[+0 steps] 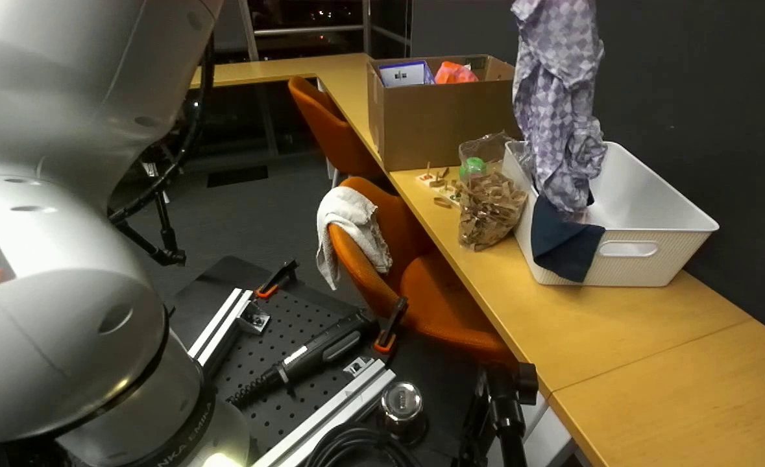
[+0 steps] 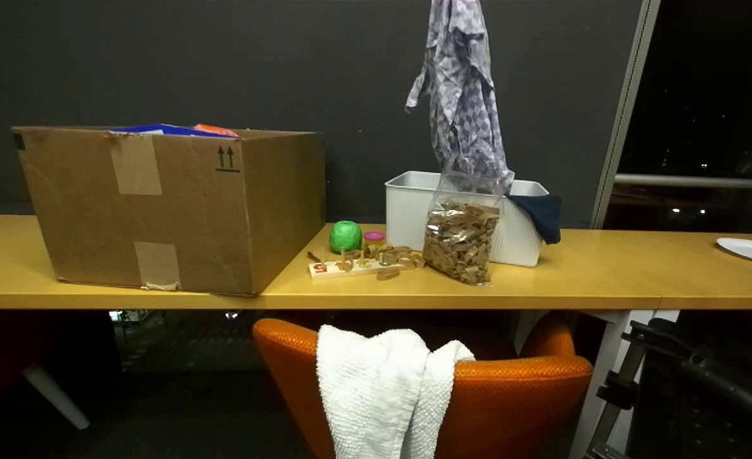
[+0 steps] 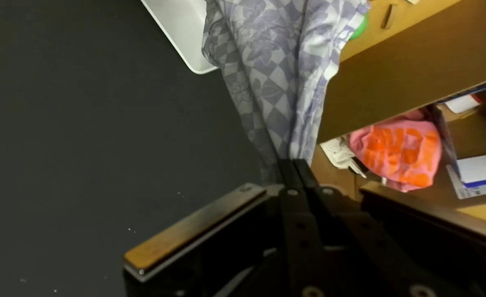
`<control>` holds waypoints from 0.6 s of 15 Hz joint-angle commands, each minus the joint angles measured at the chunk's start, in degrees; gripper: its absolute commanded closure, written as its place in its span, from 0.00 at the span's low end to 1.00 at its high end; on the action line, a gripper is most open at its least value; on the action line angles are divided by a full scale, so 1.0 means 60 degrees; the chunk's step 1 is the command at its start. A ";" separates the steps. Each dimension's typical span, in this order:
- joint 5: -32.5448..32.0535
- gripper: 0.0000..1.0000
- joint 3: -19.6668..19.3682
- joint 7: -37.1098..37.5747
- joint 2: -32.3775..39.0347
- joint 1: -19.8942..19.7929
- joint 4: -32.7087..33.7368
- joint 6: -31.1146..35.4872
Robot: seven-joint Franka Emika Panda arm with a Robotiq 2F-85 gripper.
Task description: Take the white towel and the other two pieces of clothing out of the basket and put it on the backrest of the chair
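The gripper (image 3: 293, 163) has its jaws pressed together on the upper end of the patterned cloth (image 3: 273, 62), which hangs in folds with its lower end down at the rim of the basket (image 1: 677, 256); whether it touches there, I cannot tell. The basket stands near the back edge of the worktop (image 1: 590, 318), and the navy garment (image 1: 560, 243) drapes over the basket's rim at 1 corner. The white towel (image 2: 372, 389) lies over the backrest of the chair (image 2: 516, 395), which stands at the worktop's front edge
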 commanded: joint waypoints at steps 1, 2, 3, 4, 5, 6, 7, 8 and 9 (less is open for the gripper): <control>-0.0742 1.00 0.0025 -0.0370 -0.0574 0.1314 0.0005 -0.0086; -0.0927 1.00 0.0034 -0.0466 -0.0679 0.1747 -0.0002 -0.0066; -0.1080 1.00 0.0057 -0.0525 -0.0776 0.2178 -0.0023 -0.0090; -0.1250 1.00 0.0066 -0.0583 -0.0846 0.2615 -0.0043 -0.0091; -0.1392 1.00 0.0081 -0.0614 -0.0898 0.3038 -0.0055 -0.0077; -0.1567 1.00 0.0076 -0.0595 -0.0956 0.3476 -0.0076 -0.0113; -0.1695 1.00 0.0090 -0.0536 -0.1024 0.3886 -0.0104 -0.0202; -0.1789 1.00 0.0104 -0.0522 -0.1015 0.4172 -0.0136 -0.0200; -0.1867 1.00 0.0102 -0.0484 -0.0980 0.4388 -0.0176 -0.0203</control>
